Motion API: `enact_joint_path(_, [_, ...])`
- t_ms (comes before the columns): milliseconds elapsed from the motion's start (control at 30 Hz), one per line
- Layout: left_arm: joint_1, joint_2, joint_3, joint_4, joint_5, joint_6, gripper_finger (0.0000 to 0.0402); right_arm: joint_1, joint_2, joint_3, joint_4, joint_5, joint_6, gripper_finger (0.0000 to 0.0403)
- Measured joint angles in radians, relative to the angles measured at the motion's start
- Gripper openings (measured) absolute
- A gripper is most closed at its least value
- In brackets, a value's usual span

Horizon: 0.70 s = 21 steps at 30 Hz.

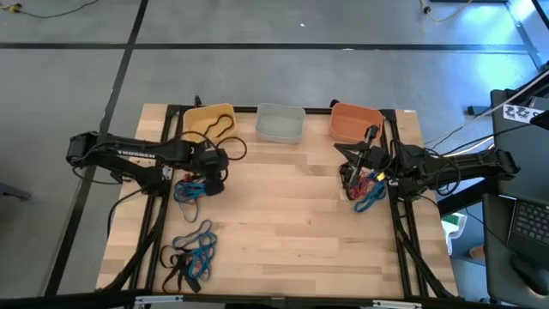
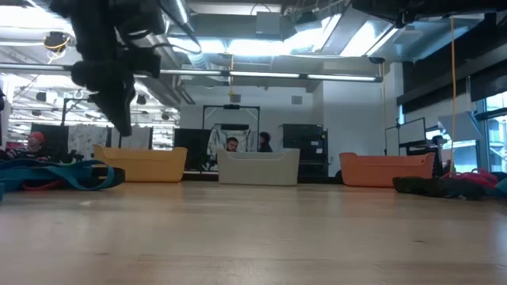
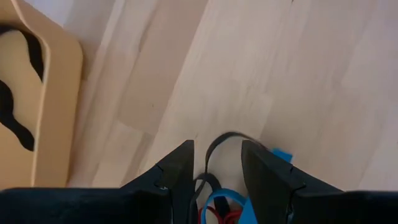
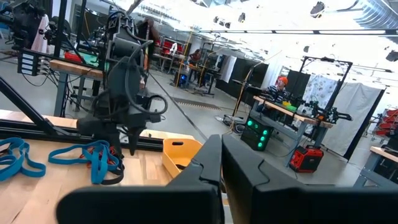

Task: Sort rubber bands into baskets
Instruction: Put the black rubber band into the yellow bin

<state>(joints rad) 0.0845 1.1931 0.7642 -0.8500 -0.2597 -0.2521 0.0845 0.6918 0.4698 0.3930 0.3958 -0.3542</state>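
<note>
- Tabletop (image 1: 300, 215) is light wood planks, with a black metal frame (image 1: 151, 215) running along its edges.
- Floor (image 1: 257, 77) around it is plain grey concrete with dark lines crossing it, plus a yellow cable (image 1: 446, 10) lying near the top edge.
- Looking across the table, it's a big open workshop: exposed ceiling with silver ducts (image 2: 277, 28) and long strip lights (image 2: 341, 77).
- Couple of people sitting at the back (image 2: 232, 144), dark cabinets (image 2: 305, 146) beside them.
- Windows on one side (image 2: 495, 119) let in daylight.
- Other direction: workbenches stacked with gear, a green-lit box (image 4: 258, 134), a red unit on the floor (image 4: 305, 158), and someone in an orange cap (image 4: 283, 82).
</note>
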Motion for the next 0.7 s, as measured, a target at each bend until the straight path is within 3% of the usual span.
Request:
enact_joint_path(333, [0.000, 0.027, -0.038, 0.030, 0.018, -0.007, 0.0131, 0.000, 0.000, 0.000, 0.001, 0.000, 0.000, 0.0014])
enact_joint_path(700, [0.004, 0.213, -0.038, 0.031, 0.018, -0.003, 0.0131, 0.000, 0.000, 0.000, 0.000, 0.000, 0.000, 0.0014])
